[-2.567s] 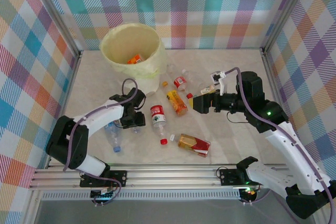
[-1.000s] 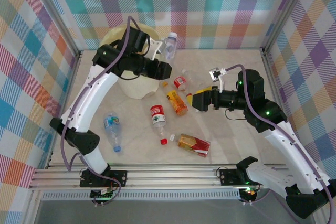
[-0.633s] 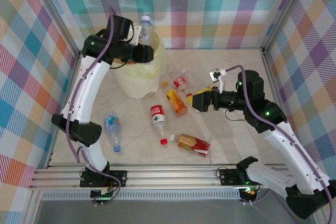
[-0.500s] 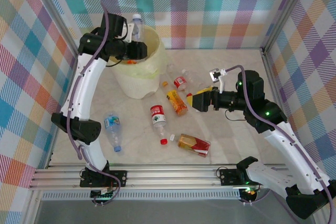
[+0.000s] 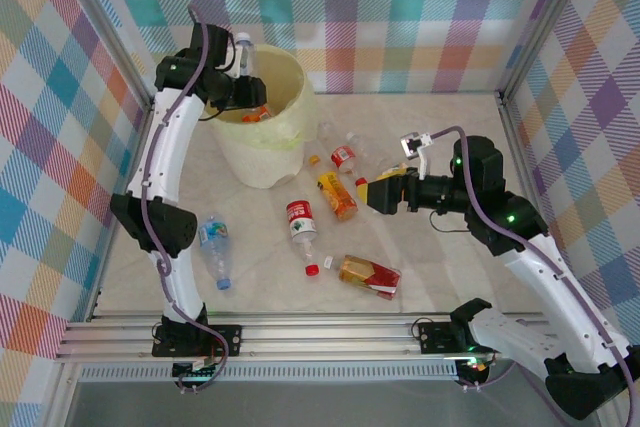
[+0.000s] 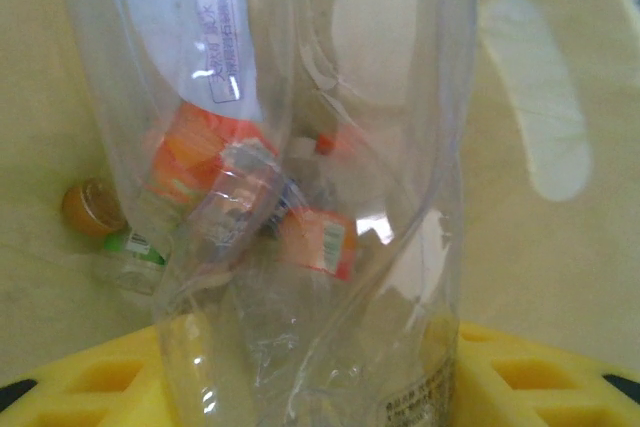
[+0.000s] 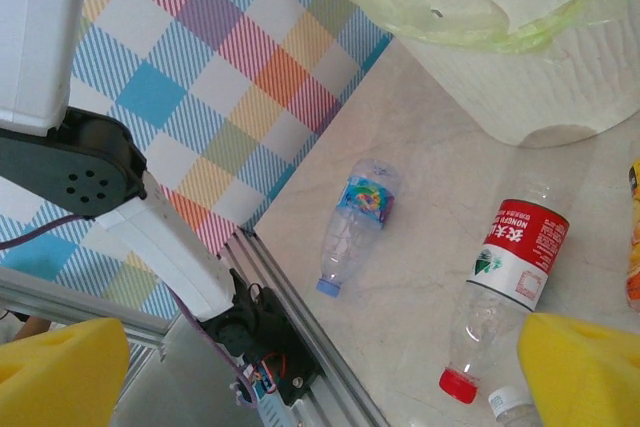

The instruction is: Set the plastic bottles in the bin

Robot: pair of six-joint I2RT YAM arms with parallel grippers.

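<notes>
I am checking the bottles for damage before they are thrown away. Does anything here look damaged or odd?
Yes. The clear plastic bottle with a white label, held in the left gripper above the round pale-yellow bin, looks creased and dented along its side. I see no spill.

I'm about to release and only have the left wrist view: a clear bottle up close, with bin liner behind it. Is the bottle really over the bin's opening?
Observer: Yes. From the top camera, the left gripper holds the clear bottle over the bin, close to its far-left rim.
Operator: Is the right arm in the way?
Observer: No. The right gripper hangs open above the table, away from the bin, beside an orange bottle.
Operator: Anything lying near the left arm?
Observer: A blue-label bottle lies on the table beside it.
</notes>
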